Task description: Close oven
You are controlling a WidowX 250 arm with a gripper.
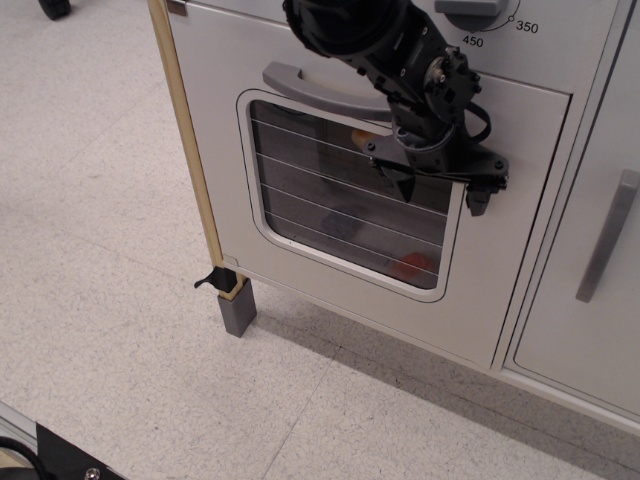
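The oven (370, 200) filled the middle of the view, its door lying flush with the white front panel, no gap visible along the top or right edge, so the door looked shut or within a hair of it. The grey curved handle (310, 88) sat across the top of the door at about 11 o'clock from the window (345, 195), whose wire lines ran unbroken; something orange showed dimly behind the glass at 5 o'clock. The gripper (440, 190) rested against the door at the window's upper right corner, roughly 2 o'clock from the window's centre, its two black fingers spread wide apart and holding nothing, tips pointing down toward the glass. The black arm ran up and left from it toward 11 o'clock. Outward: a wooden side rail (185, 140) down the left edge at 9 o'clock, a grey foot (238, 308) under it at 7 o'clock, a temperature dial (480, 12) at 1 o'clock, and a plain cabinet door with a straight bar handle (607, 235) at 3 o'clock. Risks, as I judged them: the door might spring back if no catch held it once pressure came off; a fingertip dragging on withdrawal could scrape the window or pull the door open; continued pushing could shove the whole light unit backward.
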